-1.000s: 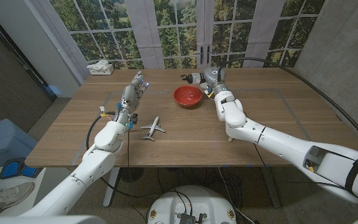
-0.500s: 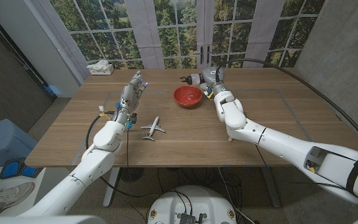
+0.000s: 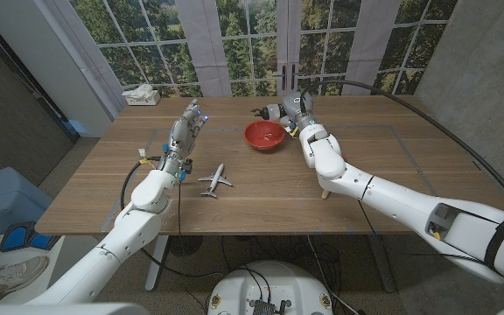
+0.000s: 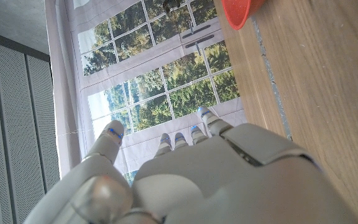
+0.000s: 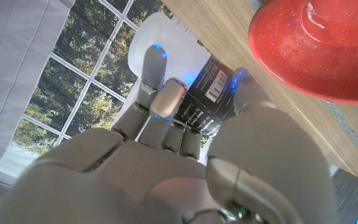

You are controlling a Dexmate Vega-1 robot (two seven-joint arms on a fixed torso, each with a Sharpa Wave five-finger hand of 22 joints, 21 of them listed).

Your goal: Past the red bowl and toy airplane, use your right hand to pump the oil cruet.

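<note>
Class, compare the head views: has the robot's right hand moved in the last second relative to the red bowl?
Yes, slightly. The right hand has crept toward the table's far edge, still just right of the red bowl.

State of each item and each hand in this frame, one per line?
Oil cruet: upright beyond the bowl, right hand's fingers against its body.
Red bowl: upright, nothing visible inside.
Toy airplane: resting on the table, untouched.
Right hand: fingers wrapped on the cruet.
Left hand: raised, fingers extended, holding nothing.

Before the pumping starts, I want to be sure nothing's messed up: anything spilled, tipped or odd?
Nothing stands out: the red bowl sits upright, the toy airplane rests on its wheels, no spill shows.
</note>
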